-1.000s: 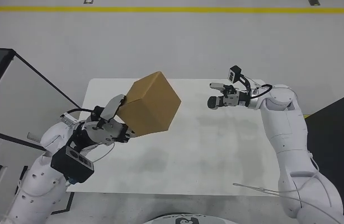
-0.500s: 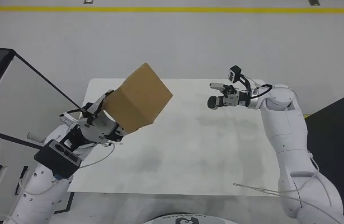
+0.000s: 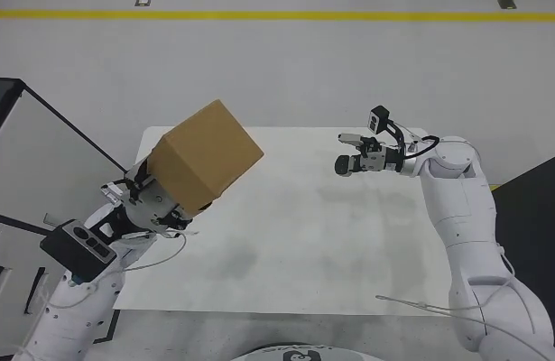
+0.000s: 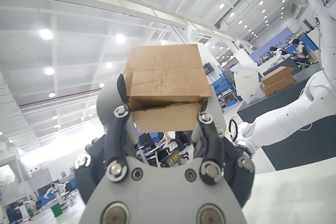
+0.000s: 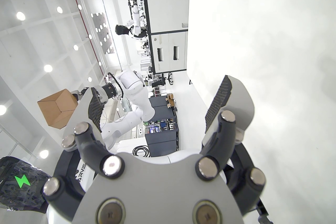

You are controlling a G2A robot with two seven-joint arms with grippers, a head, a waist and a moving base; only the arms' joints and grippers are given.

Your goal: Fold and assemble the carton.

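You have one clear sign to read: a green lightning bolt [image 5: 22, 181] on a dark wrapped block [image 5: 10, 198] in the right wrist view. In the left wrist view, the blue wall panels [image 4: 287, 37] far back in the hall carry white lettering too small to make out, and the white box [image 4: 248, 86] beside the brown boxes [image 4: 278, 79] bears a small dark mark you cannot read either. In the top view, a yellow line [image 3: 277, 14] marks the floor

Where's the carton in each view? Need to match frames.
Top view: carton held up over the table's left corner by the left gripper.
Left wrist view: carton mid-frame, clamped in that gripper.
Right wrist view: carton far off, past the right gripper.
Shared landmark: the left gripper holding it.
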